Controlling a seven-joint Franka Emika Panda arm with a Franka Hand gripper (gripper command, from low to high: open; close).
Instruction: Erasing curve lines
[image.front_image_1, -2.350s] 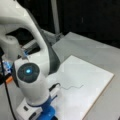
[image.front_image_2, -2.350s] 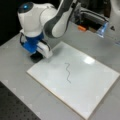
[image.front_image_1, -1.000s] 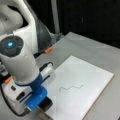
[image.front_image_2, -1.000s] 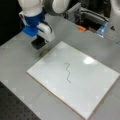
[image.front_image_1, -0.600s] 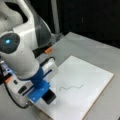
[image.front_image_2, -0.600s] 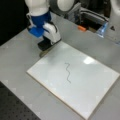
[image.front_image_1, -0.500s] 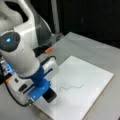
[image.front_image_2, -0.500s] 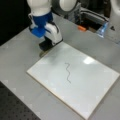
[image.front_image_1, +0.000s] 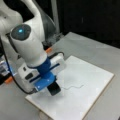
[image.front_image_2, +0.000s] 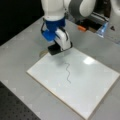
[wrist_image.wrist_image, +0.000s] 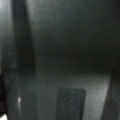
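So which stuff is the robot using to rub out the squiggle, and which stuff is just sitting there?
For the job:
- the claw, raised over the white board's corner
- the black block eraser at its tip
- the curve lines, not rubbed out
- the white board

Just lying about:
- the orange thing behind the board
- the grey table

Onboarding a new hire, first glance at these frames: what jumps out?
The white and blue arm with its tool carrying a black block eraser, raised well above the white board. Next, the curve lines, one thin dark squiggle mid-board, unerased and apart from the eraser. An orange item lies behind the board.
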